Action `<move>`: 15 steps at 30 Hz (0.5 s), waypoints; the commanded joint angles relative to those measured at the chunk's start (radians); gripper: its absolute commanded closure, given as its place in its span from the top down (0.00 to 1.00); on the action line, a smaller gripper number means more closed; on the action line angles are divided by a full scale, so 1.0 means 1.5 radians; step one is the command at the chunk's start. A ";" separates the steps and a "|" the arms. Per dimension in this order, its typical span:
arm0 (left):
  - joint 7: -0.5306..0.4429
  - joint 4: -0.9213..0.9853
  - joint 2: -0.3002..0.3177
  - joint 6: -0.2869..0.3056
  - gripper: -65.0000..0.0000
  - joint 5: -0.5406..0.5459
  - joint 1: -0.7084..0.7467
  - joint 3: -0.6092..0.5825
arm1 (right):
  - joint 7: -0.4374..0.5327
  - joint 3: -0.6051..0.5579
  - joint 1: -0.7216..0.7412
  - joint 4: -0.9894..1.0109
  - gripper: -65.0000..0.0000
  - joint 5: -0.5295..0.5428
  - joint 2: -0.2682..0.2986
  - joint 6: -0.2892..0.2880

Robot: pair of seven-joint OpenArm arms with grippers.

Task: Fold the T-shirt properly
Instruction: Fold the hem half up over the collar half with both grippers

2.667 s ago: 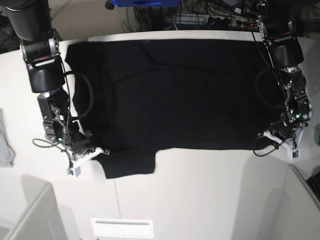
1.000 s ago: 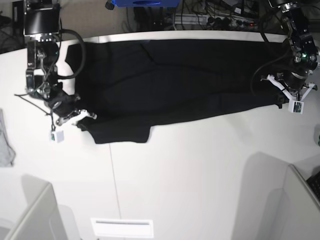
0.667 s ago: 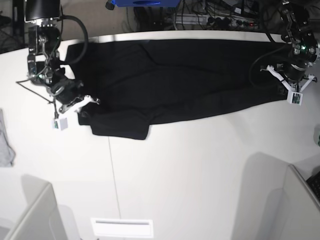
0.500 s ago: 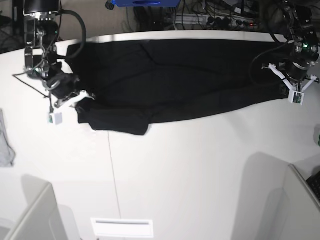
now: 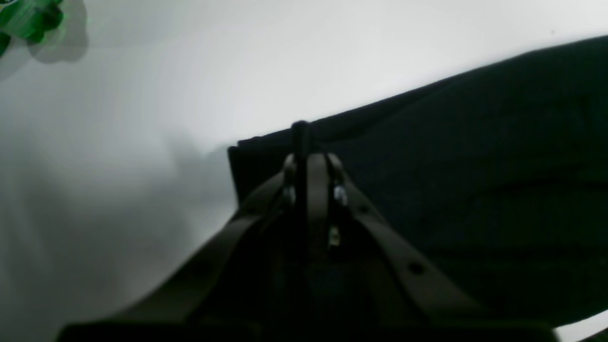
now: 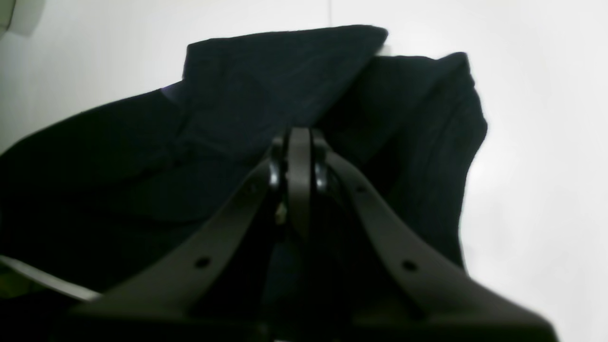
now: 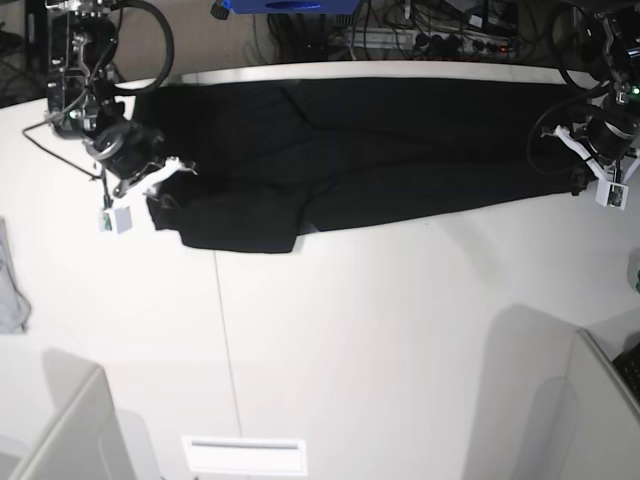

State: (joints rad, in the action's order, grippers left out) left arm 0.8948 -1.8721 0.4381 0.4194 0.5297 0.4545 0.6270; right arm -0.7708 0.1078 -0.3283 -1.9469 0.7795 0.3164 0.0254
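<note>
On the white tabletop the T-shirt stretches side to side along the far edge, its near hem pinched at either end by the clamped-shut left end effector and right end effector, each carrying it toward the far edge.

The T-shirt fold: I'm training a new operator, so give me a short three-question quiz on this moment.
1. True or false: both grippers are shut on the T-shirt.
2. The small grey cloth lies: A) on the shirt, B) apart, at the table's edge, C) in a gripper.
3. What colour is the table?

Key: 1 true, the left gripper and right gripper each pinch an edge; 2 B; 3 white.
</note>
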 commanded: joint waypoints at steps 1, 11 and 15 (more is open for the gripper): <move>-0.010 -0.011 0.016 -0.004 0.00 0.003 0.005 0.009 | 0.011 0.004 -0.003 -0.015 0.00 0.005 0.007 -0.004; -0.010 -0.011 0.026 -0.002 0.00 0.006 0.021 0.008 | 0.010 0.061 -0.059 -0.039 0.00 0.005 -0.015 -0.004; -0.001 -0.011 0.038 0.057 0.00 0.006 0.023 0.008 | 0.009 0.076 -0.077 -0.039 0.00 0.005 -0.022 -0.004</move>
State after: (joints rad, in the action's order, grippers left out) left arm 0.9062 -1.8721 0.4767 0.5144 0.5323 0.4904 0.6277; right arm -0.7731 0.2142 -0.4496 -1.9854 0.7773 0.2760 0.0254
